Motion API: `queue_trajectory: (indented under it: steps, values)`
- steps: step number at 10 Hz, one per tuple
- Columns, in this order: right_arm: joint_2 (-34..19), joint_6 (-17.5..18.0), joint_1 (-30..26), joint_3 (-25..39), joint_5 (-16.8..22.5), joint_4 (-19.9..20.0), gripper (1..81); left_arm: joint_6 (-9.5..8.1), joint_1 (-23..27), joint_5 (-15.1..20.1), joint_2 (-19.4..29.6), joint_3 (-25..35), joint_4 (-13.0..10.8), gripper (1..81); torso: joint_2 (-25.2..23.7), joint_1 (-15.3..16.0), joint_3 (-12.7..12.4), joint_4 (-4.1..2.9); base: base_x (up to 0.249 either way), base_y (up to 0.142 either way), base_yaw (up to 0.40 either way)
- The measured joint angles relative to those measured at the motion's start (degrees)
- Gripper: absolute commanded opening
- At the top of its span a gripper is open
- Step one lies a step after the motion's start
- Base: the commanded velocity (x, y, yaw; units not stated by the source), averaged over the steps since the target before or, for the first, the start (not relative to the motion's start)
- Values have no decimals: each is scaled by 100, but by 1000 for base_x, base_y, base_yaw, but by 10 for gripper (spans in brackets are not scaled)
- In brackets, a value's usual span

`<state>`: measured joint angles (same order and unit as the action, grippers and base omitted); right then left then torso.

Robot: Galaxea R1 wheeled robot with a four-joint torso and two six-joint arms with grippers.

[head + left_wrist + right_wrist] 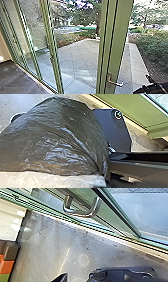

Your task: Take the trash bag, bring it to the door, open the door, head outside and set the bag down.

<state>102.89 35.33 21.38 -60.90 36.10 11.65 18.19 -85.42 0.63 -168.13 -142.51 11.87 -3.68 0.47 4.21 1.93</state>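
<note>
The step in hand looks to be opening the door (116,37), with the carrying part done and the setting-down outside yet to do. The trash bag (55,144) hangs in front of the robot's base in the left wrist view, its gathered end in the left gripper (108,180), whose jaws look narrow and clamped on the plastic. The right gripper (140,84), at the lower right of the head frame, has its jaws apart with nothing between them, near the lever handle (116,83) at lower right of centre but not touching it. The next move calls for bringing those jaws onto the lever and working it, while the bag is kept clear of the door. Whether the latch is free, I cannot tell. Counted: 1 bag, 1 door to work, 1 lever on it, 2 grippers, and 1 paved yard (77,56) mid-frame beyond the glass.
</note>
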Motion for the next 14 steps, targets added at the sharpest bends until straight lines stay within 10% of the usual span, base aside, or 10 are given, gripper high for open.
queue_trajectory:
  steps: [14]
  values:
    - [1825,1794,-212,-2139,48,-22,811,-26,0,18,-251,-433,52,10,4,9,9,0,0,0,0]
